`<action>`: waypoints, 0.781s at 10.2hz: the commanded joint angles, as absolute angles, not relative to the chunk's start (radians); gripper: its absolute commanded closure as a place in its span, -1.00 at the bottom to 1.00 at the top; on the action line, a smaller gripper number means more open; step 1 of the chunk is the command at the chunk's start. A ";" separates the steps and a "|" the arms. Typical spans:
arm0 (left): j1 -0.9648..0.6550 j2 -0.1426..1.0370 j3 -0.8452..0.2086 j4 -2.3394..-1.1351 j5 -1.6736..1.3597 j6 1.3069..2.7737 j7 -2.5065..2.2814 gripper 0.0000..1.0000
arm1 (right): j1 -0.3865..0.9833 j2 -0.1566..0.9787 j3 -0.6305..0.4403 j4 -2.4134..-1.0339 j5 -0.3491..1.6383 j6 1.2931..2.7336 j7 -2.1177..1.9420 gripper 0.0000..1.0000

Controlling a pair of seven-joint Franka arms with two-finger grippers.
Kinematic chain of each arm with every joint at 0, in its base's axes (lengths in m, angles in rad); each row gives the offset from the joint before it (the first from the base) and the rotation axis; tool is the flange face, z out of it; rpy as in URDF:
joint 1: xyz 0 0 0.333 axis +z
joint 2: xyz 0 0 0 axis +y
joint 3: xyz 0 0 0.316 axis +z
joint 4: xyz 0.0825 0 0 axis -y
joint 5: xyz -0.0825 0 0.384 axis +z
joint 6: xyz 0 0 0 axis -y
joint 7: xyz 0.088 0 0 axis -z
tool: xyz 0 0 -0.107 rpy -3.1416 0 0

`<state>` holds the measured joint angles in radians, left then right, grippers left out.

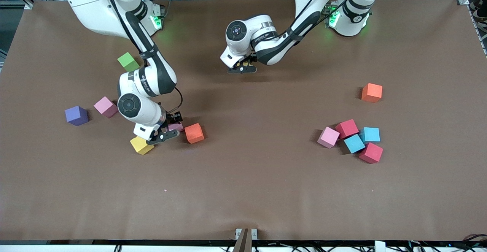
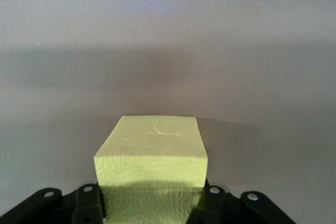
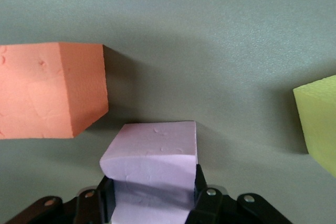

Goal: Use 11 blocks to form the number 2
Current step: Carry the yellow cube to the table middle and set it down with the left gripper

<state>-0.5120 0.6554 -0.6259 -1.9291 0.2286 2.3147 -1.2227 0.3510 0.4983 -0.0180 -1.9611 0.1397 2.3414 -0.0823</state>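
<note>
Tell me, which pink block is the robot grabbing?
The pink block between the yellow block and the orange block, pinched in the right hand. The other two pink blocks lie free on the table, untouched.

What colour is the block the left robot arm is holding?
Pale yellow. The block sits between the left gripper fingers, best seen in the left wrist view.

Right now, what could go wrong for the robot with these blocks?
The right pincer grips a pink block squeezed in between an orange block and a yellow block; lifting might bump either. The left pincer holds another yellow block by its lower part only, so it could slip. No number 2 is started yet.
</note>
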 commanded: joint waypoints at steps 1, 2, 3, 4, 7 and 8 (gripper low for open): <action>-0.497 0.635 -0.634 -1.960 0.267 2.353 -1.252 0.48 | 0.341 0.453 -0.021 -1.973 0.155 2.319 -0.098 0.59; -0.497 0.635 -0.634 -1.962 0.291 2.359 -1.252 0.10 | 0.328 0.443 -0.021 -1.971 0.155 2.313 -0.100 0.60; -0.495 0.631 -0.634 -1.960 0.316 2.358 -1.243 -0.99 | 0.316 0.434 -0.021 -1.964 0.155 2.301 -0.100 0.60; -0.492 0.623 -0.635 -1.954 0.319 2.356 -1.253 -1.00 | 0.307 0.430 -0.021 -1.950 0.155 2.278 -0.106 0.60; -0.389 0.467 -0.727 -1.960 0.299 2.271 -1.322 -1.00 | 0.307 0.422 -0.021 -1.930 0.155 2.230 -0.132 0.60; -0.335 0.395 -0.779 -1.959 0.249 2.197 -1.432 -1.00 | 0.307 0.408 -0.021 -1.933 0.155 2.212 -0.179 0.60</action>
